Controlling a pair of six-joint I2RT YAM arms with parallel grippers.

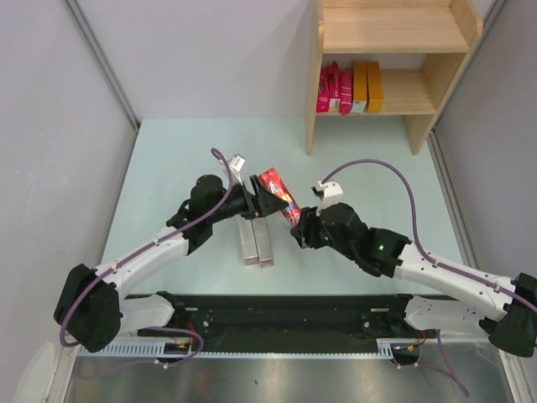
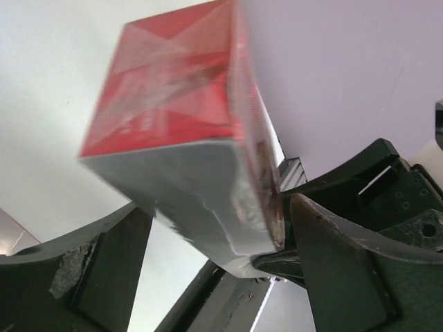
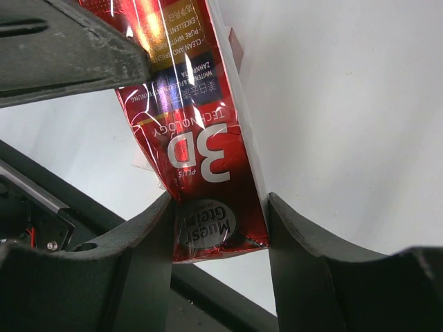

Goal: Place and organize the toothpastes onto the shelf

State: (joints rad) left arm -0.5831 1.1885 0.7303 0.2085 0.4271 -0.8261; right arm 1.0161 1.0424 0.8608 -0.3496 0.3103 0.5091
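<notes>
A dark red toothpaste carton point(image 1: 278, 191) hangs tilted above the table between both arms. My right gripper point(image 1: 295, 220) is shut on its lower end, and in the right wrist view both fingers press the carton point(image 3: 201, 138) at its sides, gripper point(image 3: 220, 207). My left gripper point(image 1: 262, 197) straddles the upper end. In the left wrist view the carton point(image 2: 180, 104) lies close to the right finger point(image 2: 332, 263), with a gap at the left one, so that gripper point(image 2: 218, 207) stands open. Two silver-grey toothpastes point(image 1: 256, 242) lie side by side on the table below.
The wooden shelf point(image 1: 394, 50) stands at the far right. On its lower board stand pink cartons point(image 1: 333, 88) and orange-yellow cartons point(image 1: 367, 86). A black rail point(image 1: 277, 315) runs along the near edge. Grey walls close in on the left and right.
</notes>
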